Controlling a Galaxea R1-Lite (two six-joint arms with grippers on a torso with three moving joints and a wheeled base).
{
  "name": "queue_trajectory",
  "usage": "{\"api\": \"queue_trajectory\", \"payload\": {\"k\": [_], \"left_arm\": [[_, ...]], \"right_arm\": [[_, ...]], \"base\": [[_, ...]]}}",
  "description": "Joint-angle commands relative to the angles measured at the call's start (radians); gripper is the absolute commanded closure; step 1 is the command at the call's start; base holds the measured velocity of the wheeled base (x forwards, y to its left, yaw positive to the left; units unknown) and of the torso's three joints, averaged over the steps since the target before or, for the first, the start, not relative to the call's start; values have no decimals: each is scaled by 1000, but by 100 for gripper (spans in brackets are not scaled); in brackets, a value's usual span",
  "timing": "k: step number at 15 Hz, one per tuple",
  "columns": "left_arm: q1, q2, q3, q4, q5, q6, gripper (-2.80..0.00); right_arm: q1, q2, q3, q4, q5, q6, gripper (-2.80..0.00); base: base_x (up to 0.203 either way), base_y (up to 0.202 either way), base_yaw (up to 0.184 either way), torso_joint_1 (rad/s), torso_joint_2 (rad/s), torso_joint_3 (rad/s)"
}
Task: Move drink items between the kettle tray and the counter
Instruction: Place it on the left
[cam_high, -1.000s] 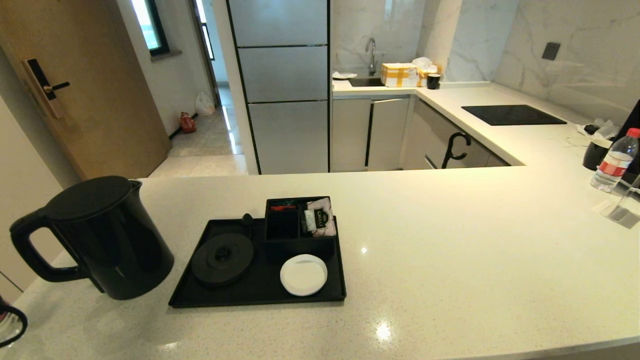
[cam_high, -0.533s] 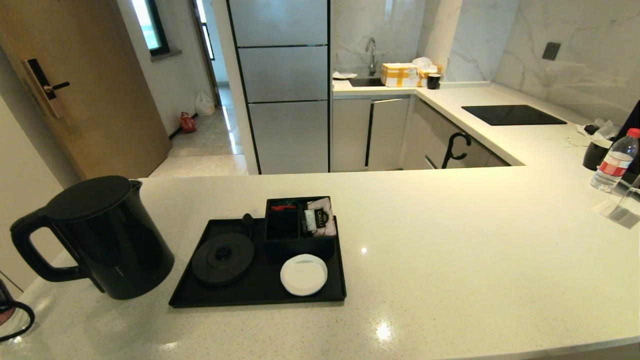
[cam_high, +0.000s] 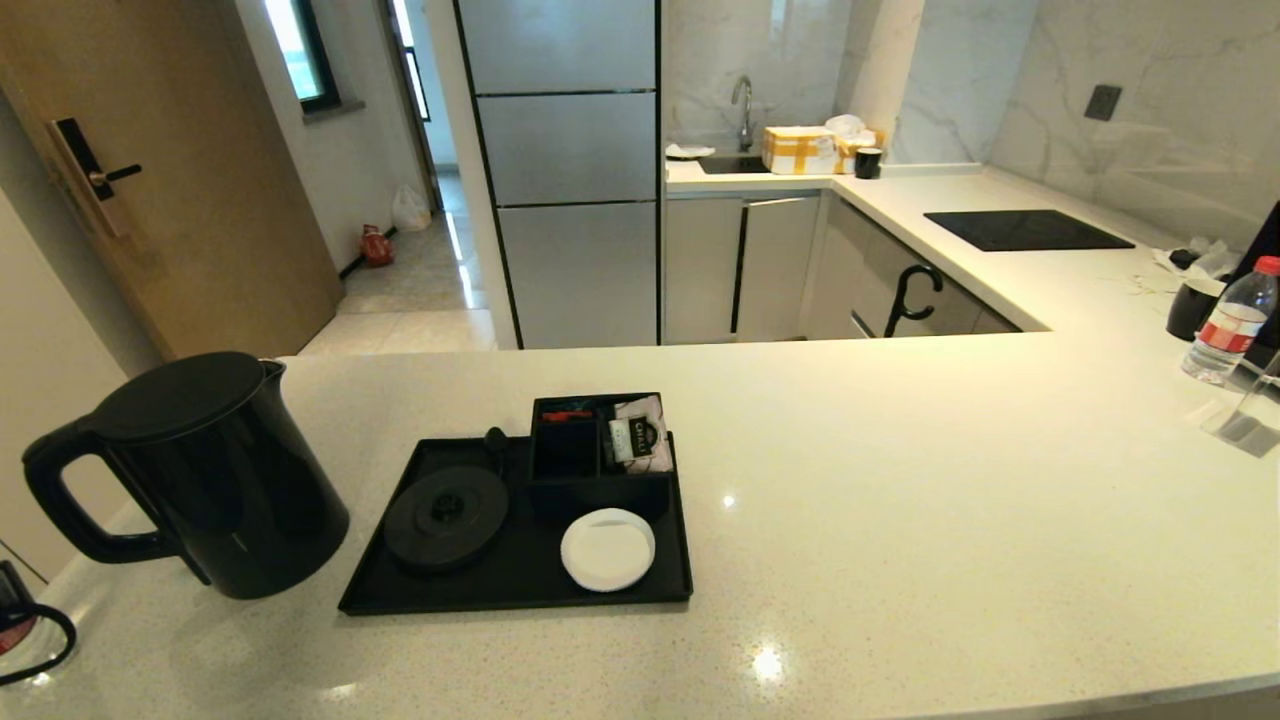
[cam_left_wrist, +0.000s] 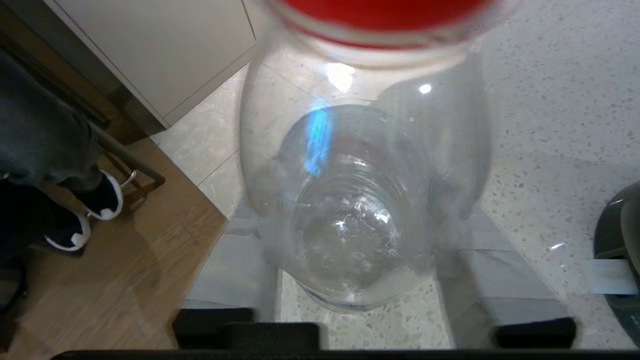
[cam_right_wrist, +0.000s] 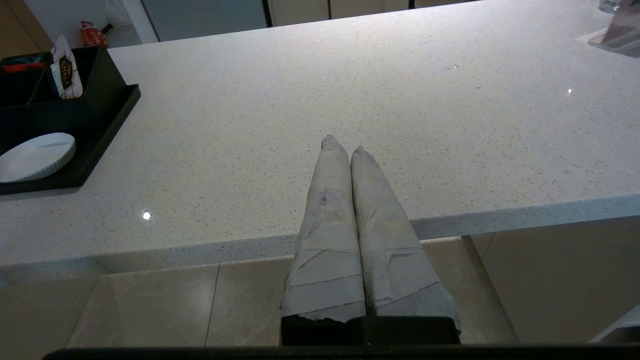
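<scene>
L gripper (cam_left_wrist: 350, 280) clamped round water bottle (cam_left_wrist: 360, 200), R gripper (cam_right_wrist: 345, 145) closed, parked off counter (cam_right_wrist: 350, 75) edge

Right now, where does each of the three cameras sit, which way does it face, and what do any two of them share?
Head view: high on the robot, facing forward and down over the counter, kettle and kettle tray; the left hand barely shows at the lower left edge.
Left wrist view: behind the left hand, its fingers gripping a clear red-labelled water bottle at the counter's edge.
Right wrist view: behind the shut right hand, just above the counter's near edge, facing across it.
Shared: head and right wrist views both show the tray's white coaster and tea sachet.
</scene>
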Motion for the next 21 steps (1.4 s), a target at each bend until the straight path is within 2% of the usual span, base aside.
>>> {"api": "queue_trajectory", "payload": {"k": [1, 6, 8, 12, 21], "left_arm": [[-1, 3, 8, 0, -1, -1, -280], [-16, -9, 29, -6, -2, -4, -280], [-27, -8, 43, -54, -1, 0, -280], [-29, -16, 63, -73, -1, 1, -280], [-29, -126, 148, -94, -2, -1, -280]], "right_arm": [[0, 1, -1, -1, 0, 0, 0], [0, 1, 0, -1, 0, 0, 0], [0, 1, -1, -1, 0, 0, 0], [0, 1, 0, -1, 0, 0, 0], [0, 1, 0, -1, 0, 0, 0]], "base": [[0, 0, 0, 0, 0, 0], [0, 0, 0, 0, 0, 0], [0, 0, 0, 0, 0, 0], [0, 0, 0, 0, 0, 0], [0, 0, 0, 0, 0, 0]]}}
